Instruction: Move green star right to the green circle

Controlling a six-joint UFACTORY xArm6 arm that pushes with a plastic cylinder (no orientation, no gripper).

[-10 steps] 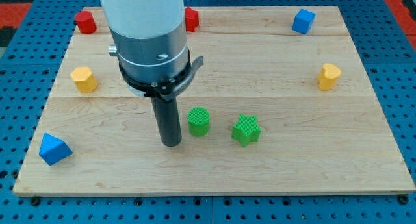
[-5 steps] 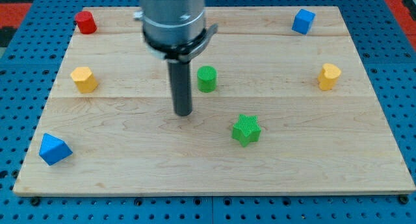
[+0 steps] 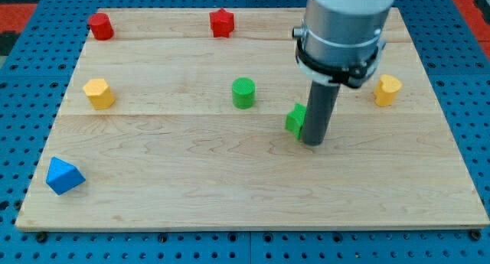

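My arm carries no claw, only a rod, so it grips nothing; my tip [image 3: 312, 141] presses against the green star [image 3: 295, 120] at its 4 o'clock side, partly hiding it. The star sits at 4 o'clock of the green circle [image 3: 243, 92], near it.

The wooden board [image 3: 153, 180] lies on a blue pegboard table [image 3: 15, 141]. At the view's top left is a red cylinder [image 3: 100, 25], and a red star [image 3: 221, 22] further right. A yellow block [image 3: 98, 92] is at the left, another yellow block [image 3: 387, 89] at the right. A blue triangular block [image 3: 63, 176] is at bottom left.
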